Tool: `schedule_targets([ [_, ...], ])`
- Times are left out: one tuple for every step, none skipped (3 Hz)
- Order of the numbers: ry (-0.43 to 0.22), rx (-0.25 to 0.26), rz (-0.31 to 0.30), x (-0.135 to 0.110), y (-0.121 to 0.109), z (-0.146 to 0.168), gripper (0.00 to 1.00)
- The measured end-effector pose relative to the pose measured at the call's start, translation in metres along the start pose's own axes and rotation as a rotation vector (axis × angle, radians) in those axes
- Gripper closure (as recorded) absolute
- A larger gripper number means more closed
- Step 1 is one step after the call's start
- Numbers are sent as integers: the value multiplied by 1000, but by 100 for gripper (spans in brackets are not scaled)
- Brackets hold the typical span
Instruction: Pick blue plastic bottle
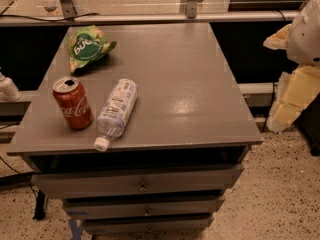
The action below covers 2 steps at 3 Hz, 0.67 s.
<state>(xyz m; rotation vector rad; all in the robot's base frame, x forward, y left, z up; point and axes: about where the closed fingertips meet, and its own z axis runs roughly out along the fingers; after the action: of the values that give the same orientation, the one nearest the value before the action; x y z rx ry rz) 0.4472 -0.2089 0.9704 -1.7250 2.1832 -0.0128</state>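
Bottle: lies on its side on the table, well to the left of the gripper, white cap pointing at the front edge.
Can: upright, just beside the bottle, on the side away from the gripper.
Snack bag: far left corner, farthest from the gripper.
Table: grey top.
Gripper: off the table's right edge; fully open.

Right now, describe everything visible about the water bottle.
The blue plastic bottle is clear, with a white cap and pale printed label. It lies on its side on the grey table, cap toward the front edge, beside the upright red can. The end effector hangs beyond the table's right edge.
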Motion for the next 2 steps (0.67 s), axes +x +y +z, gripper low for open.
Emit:
schedule_targets([
  [-147, -81, -72, -31, -9, 31, 0],
  [-324, -184, -165, -77, -13, 57, 0],
])
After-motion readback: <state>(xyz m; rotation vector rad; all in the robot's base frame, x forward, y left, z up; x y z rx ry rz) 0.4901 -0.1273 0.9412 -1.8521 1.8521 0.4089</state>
